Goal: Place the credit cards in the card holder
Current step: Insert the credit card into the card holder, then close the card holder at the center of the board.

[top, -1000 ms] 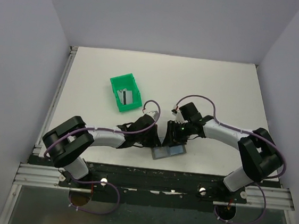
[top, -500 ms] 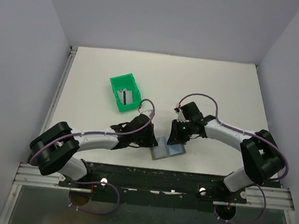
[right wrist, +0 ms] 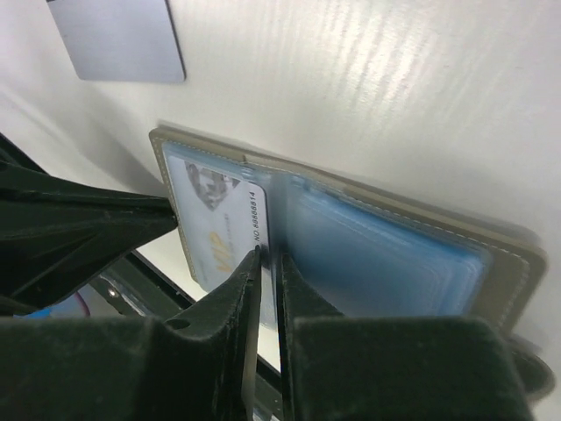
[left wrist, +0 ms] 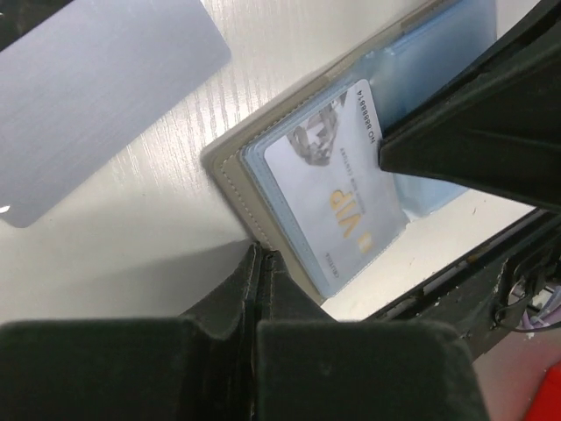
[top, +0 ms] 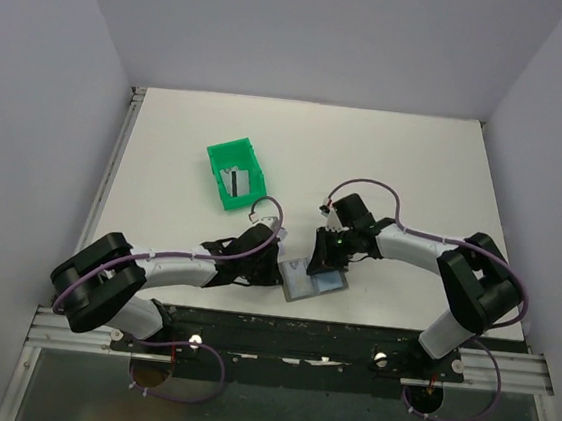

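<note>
1. Fingers (left wrist: 219, 303) of the left hand (left wrist: 260, 259) are pressing tightly together, clenched on themselves, and their tips are resting at the grey-brown edge of the card holder (left wrist: 226, 171).
2. Between the 2 hands, the card holder is lying open and flat near the front of the bench (top: 415, 174), showing its light blue pockets.
3. 1 white credit card (left wrist: 337, 189), printed "VIP", is lying on the pocket page nearest the left hand. How far it is sitting inside the pocket is unclear.
4. Opposite, the right hand (right wrist: 269, 263) is reaching in with its fingers drawn almost together, leaving only a thin slit. Its tips are touching the long edge of the white credit card, and I cannot tell whether it is grasping that card or only pressing on it.
5. 1 plain silver credit card (left wrist: 96, 96) is lying flat on the bench just beside the holder, on the left hand's side.
6. Farther back, a green bin (top: 229, 151) is standing well apart from the holder and is holding a 3rd credit card (top: 232, 181), which is showing a dark stripe.
</note>
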Robot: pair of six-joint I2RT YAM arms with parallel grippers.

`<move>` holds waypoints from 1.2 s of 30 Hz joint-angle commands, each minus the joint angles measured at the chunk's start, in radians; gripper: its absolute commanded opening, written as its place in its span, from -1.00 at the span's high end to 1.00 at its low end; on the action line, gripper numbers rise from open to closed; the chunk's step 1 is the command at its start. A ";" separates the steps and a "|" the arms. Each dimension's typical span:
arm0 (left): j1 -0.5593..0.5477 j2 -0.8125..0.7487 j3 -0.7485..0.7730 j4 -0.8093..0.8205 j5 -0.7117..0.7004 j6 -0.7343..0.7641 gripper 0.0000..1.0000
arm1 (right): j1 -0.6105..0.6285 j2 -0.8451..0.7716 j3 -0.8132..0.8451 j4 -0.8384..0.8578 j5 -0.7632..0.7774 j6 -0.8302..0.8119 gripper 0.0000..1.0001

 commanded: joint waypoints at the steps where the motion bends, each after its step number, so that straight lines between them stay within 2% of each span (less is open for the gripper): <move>1: -0.007 0.022 -0.015 -0.015 -0.029 -0.011 1.00 | 0.020 0.029 -0.022 0.045 -0.045 0.017 0.61; 13: -0.007 0.072 -0.020 0.028 -0.003 -0.018 1.00 | 0.039 0.045 -0.026 0.123 -0.138 0.063 0.63; 16: -0.007 0.067 -0.020 0.023 -0.006 -0.017 1.00 | 0.037 -0.004 -0.009 0.079 -0.106 0.050 0.60; 18: -0.007 0.061 -0.025 0.021 -0.011 -0.018 1.00 | 0.039 -0.061 0.015 0.017 -0.060 0.025 0.50; 21: -0.007 0.056 -0.023 0.015 -0.013 -0.017 1.00 | 0.037 -0.153 0.072 -0.108 0.047 -0.024 0.15; 27: -0.007 0.052 -0.014 0.012 -0.014 -0.011 1.00 | 0.037 -0.273 0.165 -0.340 0.301 -0.087 -0.14; 29: -0.007 0.052 -0.009 0.012 -0.011 -0.011 1.00 | 0.037 -0.268 0.187 -0.424 0.386 -0.090 -0.45; 36: -0.007 0.049 0.000 0.009 -0.013 -0.004 1.00 | 0.039 -0.224 0.167 -0.481 0.560 -0.079 -0.55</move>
